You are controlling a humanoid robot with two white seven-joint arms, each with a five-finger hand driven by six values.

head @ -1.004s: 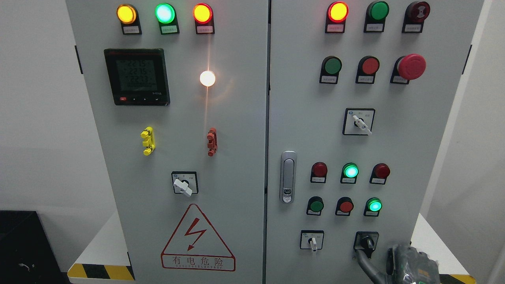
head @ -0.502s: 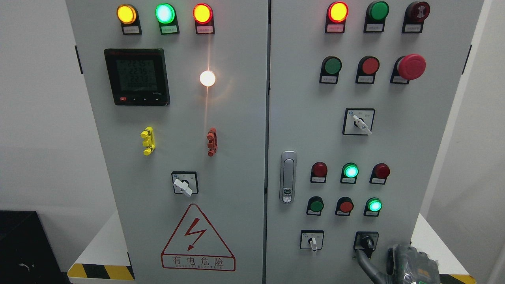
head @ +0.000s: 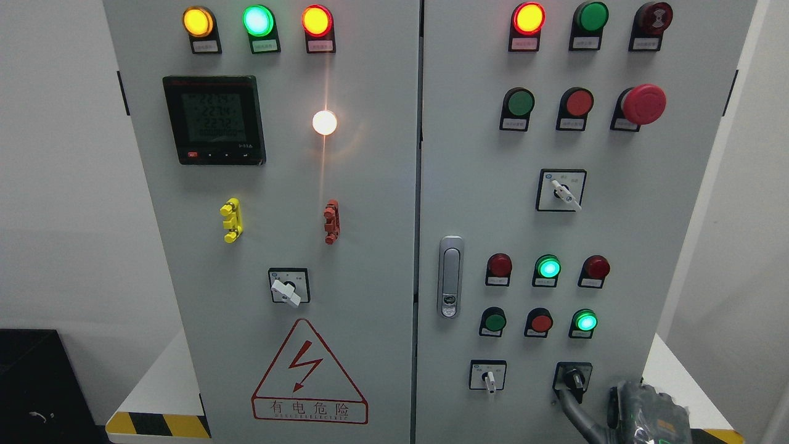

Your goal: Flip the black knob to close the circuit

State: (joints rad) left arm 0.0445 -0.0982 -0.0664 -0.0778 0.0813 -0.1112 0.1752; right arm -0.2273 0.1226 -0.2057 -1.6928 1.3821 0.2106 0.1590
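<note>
We find the right hand (head: 644, 413), dark grey with green markings, at the lower right corner of the grey steel control cabinet (head: 370, 185). 1 long grey finger (head: 576, 414) reaches up and left, its tip touching the lower left of the black rotary knob (head: 574, 377); whether the other fingers are curled or spread we cannot tell. The knob sits on a black square plate in the cabinet's bottom row on its right door, its handle roughly upright with a slight tilt. Just left of the knob is a white-handled selector switch (head: 488, 377). Above the knob glows a lit green round indicator lamp (head: 585, 322). Further up the same door stands a red mushroom emergency button (head: 643, 103).
</note>
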